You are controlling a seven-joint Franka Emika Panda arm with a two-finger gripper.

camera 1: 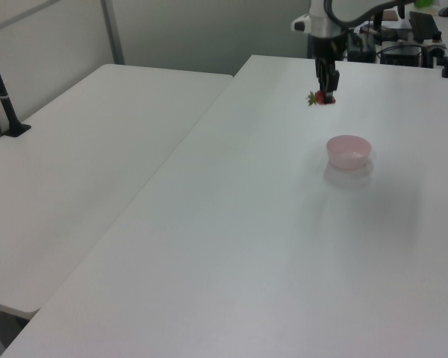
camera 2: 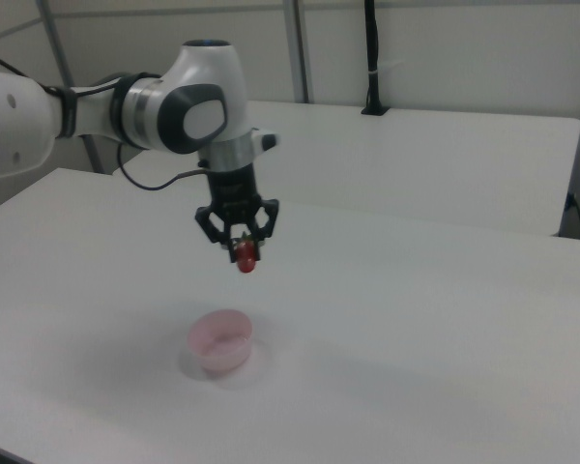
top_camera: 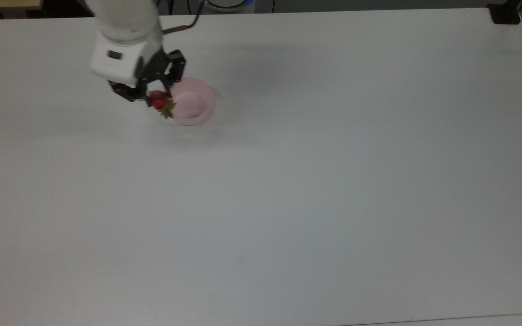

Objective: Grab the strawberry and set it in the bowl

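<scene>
My gripper (top_camera: pixel 156 98) is shut on the small red strawberry (top_camera: pixel 159 100), whose green leaves (top_camera: pixel 167 110) point down and to the top view's right. The strawberry (camera 2: pixel 244 258) hangs well above the table, high over the pale pink bowl (camera 2: pixel 220 339) in the right view. In the top view the fruit overlaps the left rim of the bowl (top_camera: pixel 191 103). The left view has the gripper (camera 1: pixel 322 95) and strawberry (camera 1: pixel 318 98) up and to the left of the bowl (camera 1: pixel 349 151). The bowl holds nothing.
The white table (top_camera: pixel 288 190) stretches wide around the bowl. A second white table (camera 1: pixel 82 149) stands beside it in the left view. A black post base (top_camera: pixel 505 14) sits at the top view's far right corner.
</scene>
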